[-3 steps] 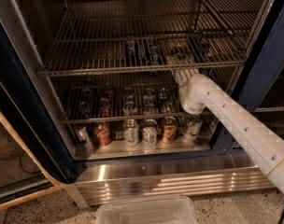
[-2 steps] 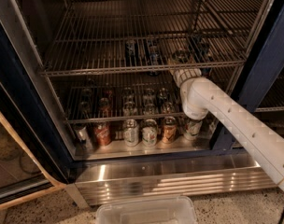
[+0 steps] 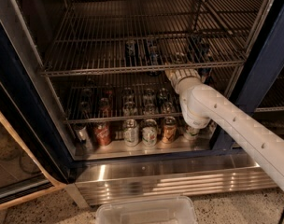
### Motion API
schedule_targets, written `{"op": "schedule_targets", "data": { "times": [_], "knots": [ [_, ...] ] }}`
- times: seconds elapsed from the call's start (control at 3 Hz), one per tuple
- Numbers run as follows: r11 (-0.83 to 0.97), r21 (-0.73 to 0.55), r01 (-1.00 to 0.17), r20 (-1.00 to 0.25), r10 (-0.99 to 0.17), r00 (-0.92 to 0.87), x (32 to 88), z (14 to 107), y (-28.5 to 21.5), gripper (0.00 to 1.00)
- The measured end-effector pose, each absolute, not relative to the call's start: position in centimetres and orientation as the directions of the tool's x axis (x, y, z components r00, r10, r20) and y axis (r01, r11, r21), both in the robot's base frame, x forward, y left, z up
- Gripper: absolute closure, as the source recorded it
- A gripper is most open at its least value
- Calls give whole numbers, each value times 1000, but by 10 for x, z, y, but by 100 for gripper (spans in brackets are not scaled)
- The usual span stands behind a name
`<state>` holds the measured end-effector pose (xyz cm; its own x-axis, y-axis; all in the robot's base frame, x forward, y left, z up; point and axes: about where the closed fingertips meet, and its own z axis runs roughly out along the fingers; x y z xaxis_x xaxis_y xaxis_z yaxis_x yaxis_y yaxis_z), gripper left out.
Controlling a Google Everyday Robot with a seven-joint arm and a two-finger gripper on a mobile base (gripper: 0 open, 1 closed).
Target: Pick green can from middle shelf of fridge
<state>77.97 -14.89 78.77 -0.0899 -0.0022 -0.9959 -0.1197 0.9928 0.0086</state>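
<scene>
The fridge (image 3: 25, 101) stands open with its dark blue frame. The middle shelf (image 3: 109, 70) is a chrome wire rack with several small cans at its centre and right. A dark can (image 3: 179, 58), seemingly the green can, stands just behind the front rail. My gripper (image 3: 180, 65) reaches in from the lower right on a white arm (image 3: 226, 125), at the front rail right at that can. Its tips are hidden among the rods and the can. Two blue-labelled cans (image 3: 131, 47) stand to the left of it.
Another can (image 3: 202, 45) stands right of the gripper. A lower rack (image 3: 100, 119) and the pale floor panel (image 3: 114, 148) hold several cans, one red (image 3: 102, 133). A clear plastic bin (image 3: 146, 211) sits on the floor in front. The fridge's right post (image 3: 263, 73) is close to the arm.
The wrist stays at the middle shelf's front rail. The arm's elbow has sunk slightly. The cans away from the gripper have not moved.
</scene>
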Motion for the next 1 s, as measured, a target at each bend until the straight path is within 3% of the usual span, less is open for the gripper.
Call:
{"op": "schedule_targets", "data": {
  "times": [1.0],
  "knots": [
    [985,79,-151,-989,58,-139,706,784,-147,100]
  ]
}}
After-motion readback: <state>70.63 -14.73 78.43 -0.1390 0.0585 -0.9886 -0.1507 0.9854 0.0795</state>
